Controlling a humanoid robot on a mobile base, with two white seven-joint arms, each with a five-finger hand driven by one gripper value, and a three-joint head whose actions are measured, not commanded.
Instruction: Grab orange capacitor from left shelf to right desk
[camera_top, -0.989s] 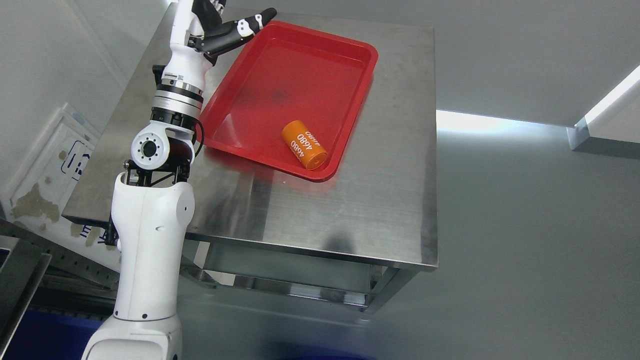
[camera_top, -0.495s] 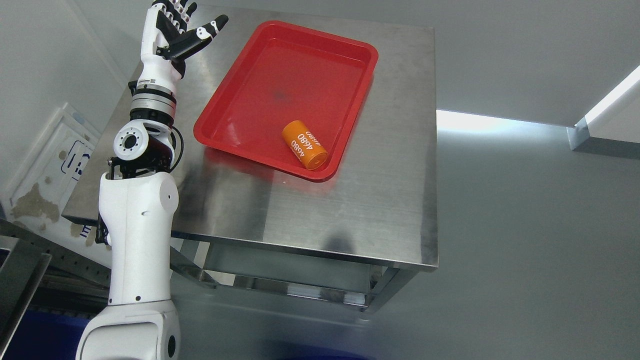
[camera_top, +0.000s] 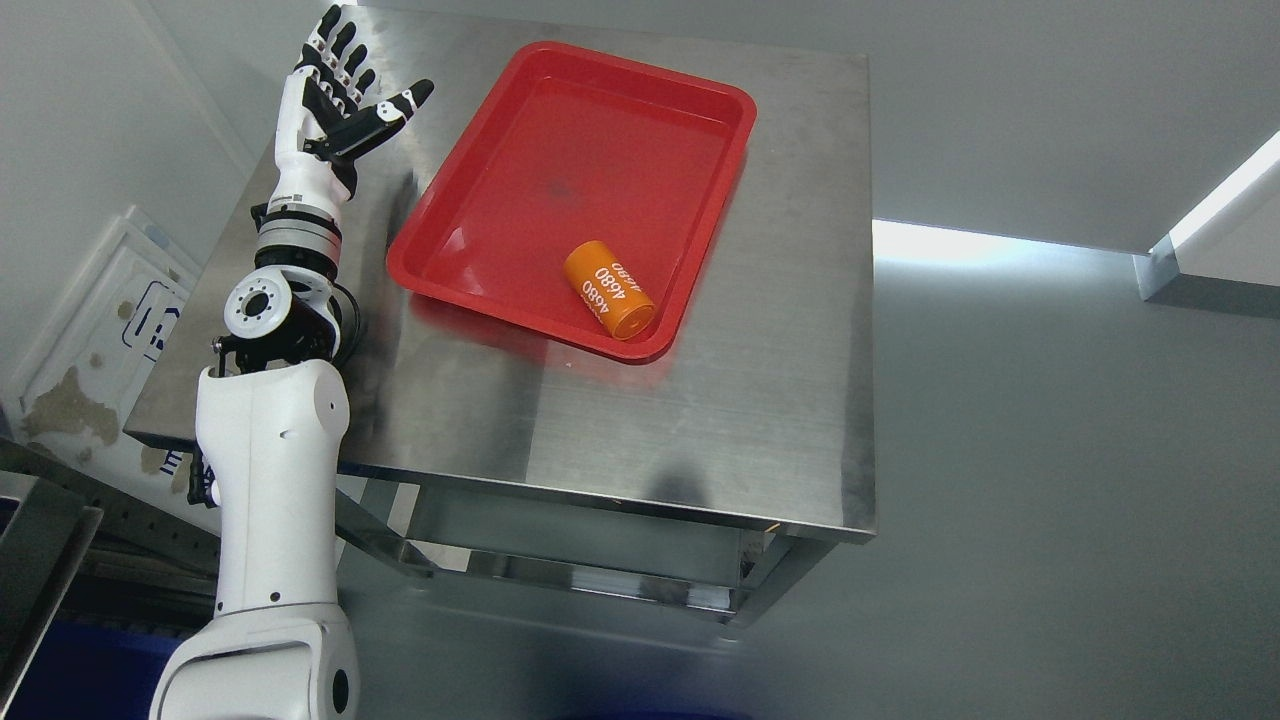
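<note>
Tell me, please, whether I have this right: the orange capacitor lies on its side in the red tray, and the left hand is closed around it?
Not quite. The head view shows the orange capacitor lying on its side in the red tray, but the left hand is open and empty, raised beside the tray's left edge, well apart from the capacitor.

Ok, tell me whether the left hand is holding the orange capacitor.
No, the left hand is open and empty; the orange capacitor lies in the red tray.

Open tabletop (camera_top: 700, 400) around red tray (camera_top: 480, 130)
</note>
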